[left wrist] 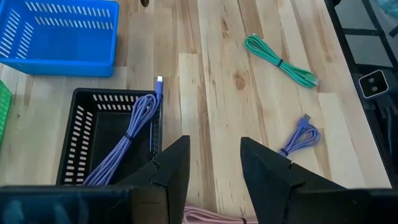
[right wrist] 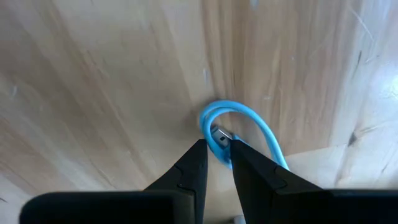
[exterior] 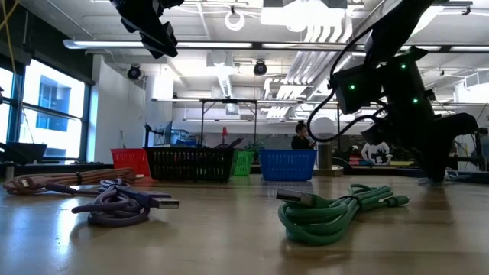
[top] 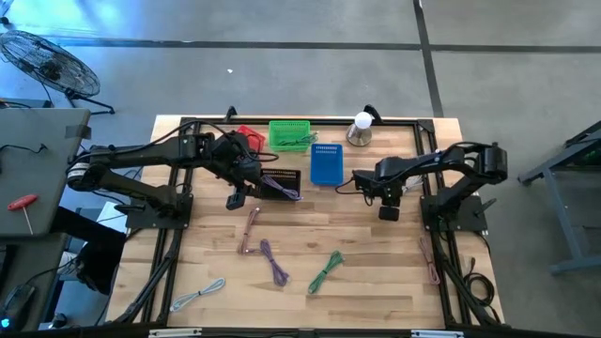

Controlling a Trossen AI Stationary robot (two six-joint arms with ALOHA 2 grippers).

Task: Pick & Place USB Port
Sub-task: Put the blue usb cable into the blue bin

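Note:
My right gripper (right wrist: 217, 148) is about to shut on a light blue USB cable (right wrist: 249, 121) and hangs low over the table's right half (top: 389, 212). My left gripper (left wrist: 214, 146) is open, above the table by the black basket (left wrist: 78, 146), touching nothing. A purple cable (left wrist: 134, 127) lies in that basket, its plug end (left wrist: 160, 81) sticking out over the rim. Loose on the wood lie a green cable (top: 325, 270), a purple one (top: 272, 263), a pink one (top: 250, 230) and a grey one (top: 199, 294). My right gripper is about to pinch the light blue cable at its coiled loop, beside the plug (right wrist: 219, 134), between the two fingertips. The fingers come from above, pointing down. The loop curls out ahead of the fingers, lying on the wood.
Red (top: 246, 136), green (top: 289, 134) and blue (top: 326, 164) baskets stand along the far side beside the black one (top: 282, 178). A small lamp (top: 361, 127) is at the far edge. Another pink cable (top: 430, 261) lies near the right arm's base. Bare wood shows along the near edge.

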